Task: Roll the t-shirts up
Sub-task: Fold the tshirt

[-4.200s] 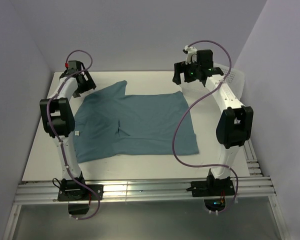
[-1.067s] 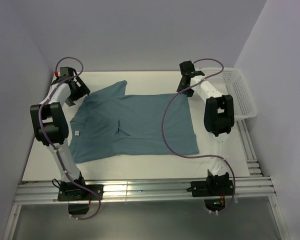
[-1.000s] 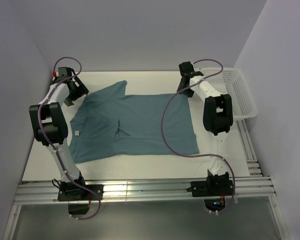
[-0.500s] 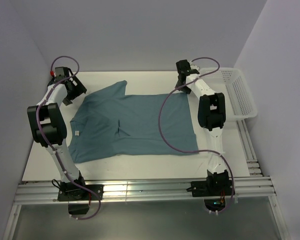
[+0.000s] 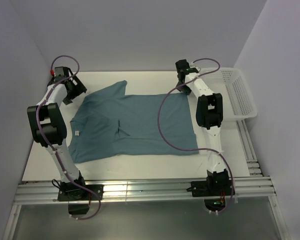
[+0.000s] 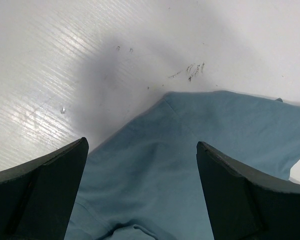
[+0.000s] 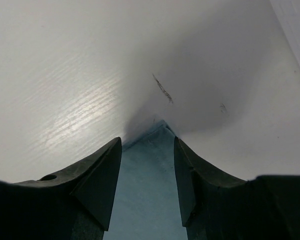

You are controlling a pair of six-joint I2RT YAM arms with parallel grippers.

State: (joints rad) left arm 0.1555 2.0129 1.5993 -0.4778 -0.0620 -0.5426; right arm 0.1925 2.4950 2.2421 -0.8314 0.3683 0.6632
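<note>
Teal t-shirt [image 5: 135,125] spread flat on the white table [image 5: 140,77], not rolled, one short sleeve [image 5: 121,87] poking out from the shirt's far edge, a small tag [image 5: 77,133] at the shirt's left end. Left gripper [image 5: 72,91] sits at the shirt's far left corner. In the left wrist view its two dark fingers [image 6: 40,195] are spread wide with nothing between them but the cloth corner lying on the table below. Contact with the cloth cannot be told. Right gripper [image 5: 181,82] sits at the shirt's far right corner. In the right wrist view its fingers [image 7: 97,185] stand apart with a narrower gap, and the pointed tip of the cloth lies in that gap, not pinched. Small dark scuff marks [image 6: 192,70] on the table just past the shirt's corner in the left wrist view, and another scuff [image 7: 162,89] just past the shirt's tip in the right wrist view. White mesh basket [image 5: 237,95] stands to the right of the shirt, apart from it, beyond the right arm. Purple cables [image 5: 162,125] from the right arm loop over the shirt's right part.
</note>
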